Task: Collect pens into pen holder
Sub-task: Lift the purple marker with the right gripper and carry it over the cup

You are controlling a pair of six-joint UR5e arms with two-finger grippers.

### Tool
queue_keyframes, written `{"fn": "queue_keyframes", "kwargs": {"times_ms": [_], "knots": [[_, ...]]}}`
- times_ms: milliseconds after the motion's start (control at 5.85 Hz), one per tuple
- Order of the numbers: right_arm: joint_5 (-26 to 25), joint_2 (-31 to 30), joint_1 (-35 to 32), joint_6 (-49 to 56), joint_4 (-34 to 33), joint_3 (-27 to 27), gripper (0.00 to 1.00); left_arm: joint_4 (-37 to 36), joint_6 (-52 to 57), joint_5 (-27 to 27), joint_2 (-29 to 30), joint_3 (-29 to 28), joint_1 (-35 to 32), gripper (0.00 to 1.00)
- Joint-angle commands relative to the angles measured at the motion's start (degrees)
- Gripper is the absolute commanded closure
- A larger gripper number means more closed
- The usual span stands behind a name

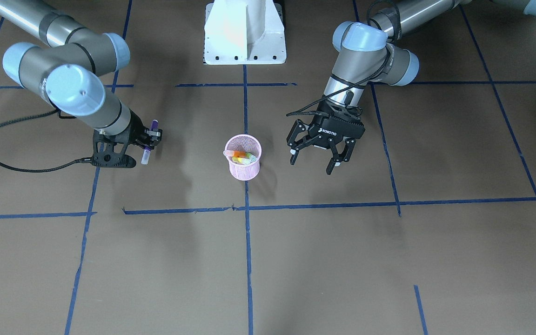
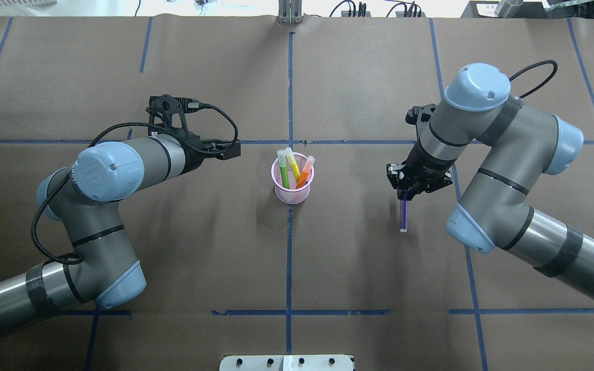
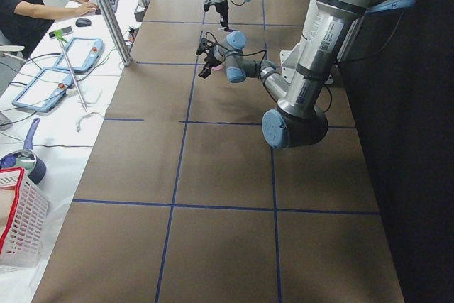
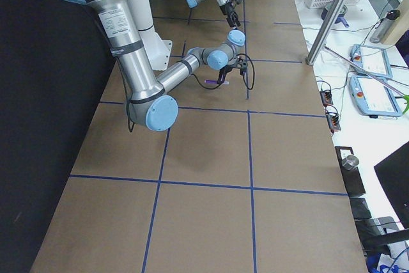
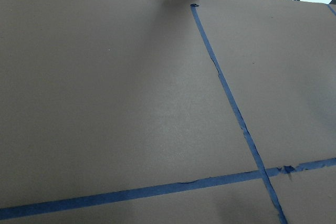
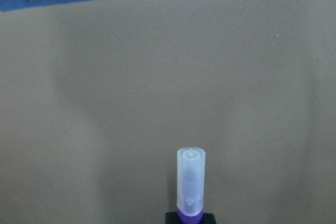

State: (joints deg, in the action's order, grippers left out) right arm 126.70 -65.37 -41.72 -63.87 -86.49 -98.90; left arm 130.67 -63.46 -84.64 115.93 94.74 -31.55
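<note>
collision risk: right claw [image 1: 153, 137], pinched shut on purple pen [image 2: 403, 215] held level in its fingers, could topple the crowded pink pen holder [image 2: 292, 195] off to its side.

Table [image 1: 296, 270]: matt brown paper cover, smooth.
Tape [image 1: 248, 260]: blue, thin, frayed in places.
Holder [image 1: 244, 173]: pink wire mesh, solid pink rim.
Purple pen [image 2: 403, 216]: smooth plastic, frosted translucent cap.
Left arm [image 2: 121, 165], right arm [image 2: 503, 154]: bright metal tubes, matt grey joints, pale blue plastic caps.
Left gripper [image 1: 314, 160]: matt black.
Cable [image 1: 16, 165]: black braided sleeve.
Base [image 1: 244, 32]: glossy white.
</note>
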Motion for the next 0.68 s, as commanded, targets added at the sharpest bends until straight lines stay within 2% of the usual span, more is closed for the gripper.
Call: {"fn": "queue_keyframes", "kwargs": {"times_ms": [0,342,513], "knots": [[-11.05,4.17,2.06,-7.89,0.18,-4.97,1.0,0.02,0.0,0.0,0.0,0.0,0.0,0.0],[-16.03,8.4,3.05,-14.58,0.18,-7.52,1.0,0.02,-0.09,0.0,0.0,0.0,0.0,0.0],[-23.18,9.9,5.57,-19.06,0.18,-8.84,1.0,0.02,-0.18,0.0,0.0,0.0,0.0,0.0]]}}
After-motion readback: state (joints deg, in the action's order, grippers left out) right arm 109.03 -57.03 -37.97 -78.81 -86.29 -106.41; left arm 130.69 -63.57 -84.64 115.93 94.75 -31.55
